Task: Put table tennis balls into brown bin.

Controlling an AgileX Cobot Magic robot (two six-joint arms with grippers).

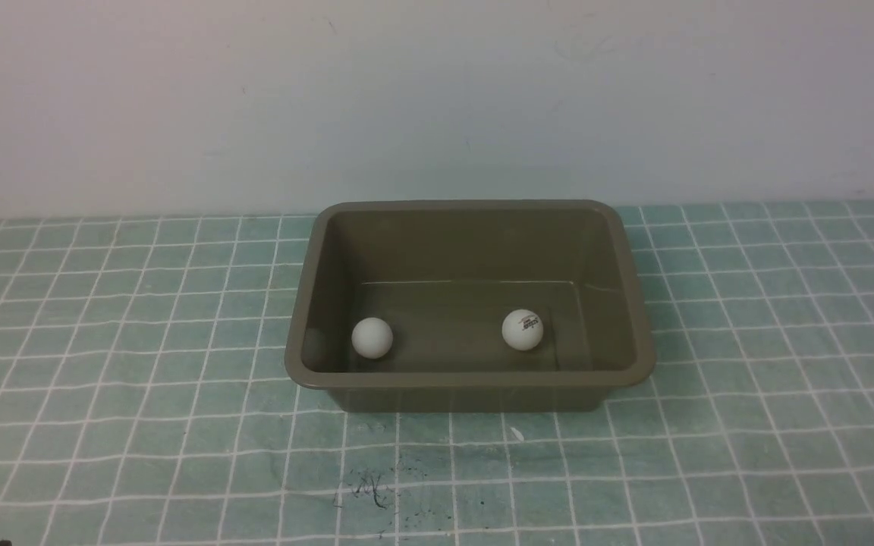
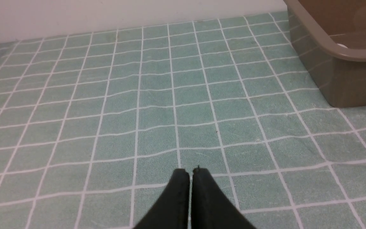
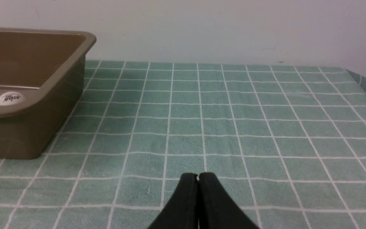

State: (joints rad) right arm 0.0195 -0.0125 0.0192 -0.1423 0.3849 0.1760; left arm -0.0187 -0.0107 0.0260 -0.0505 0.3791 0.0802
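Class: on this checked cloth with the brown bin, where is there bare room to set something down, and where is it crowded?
Free: the checked cloth left of the brown bin, the stretch to its right, and the strip in front. The left gripper and right gripper are shut over bare cloth. Most occupied: the bin floor, holding two table tennis balls, apart.
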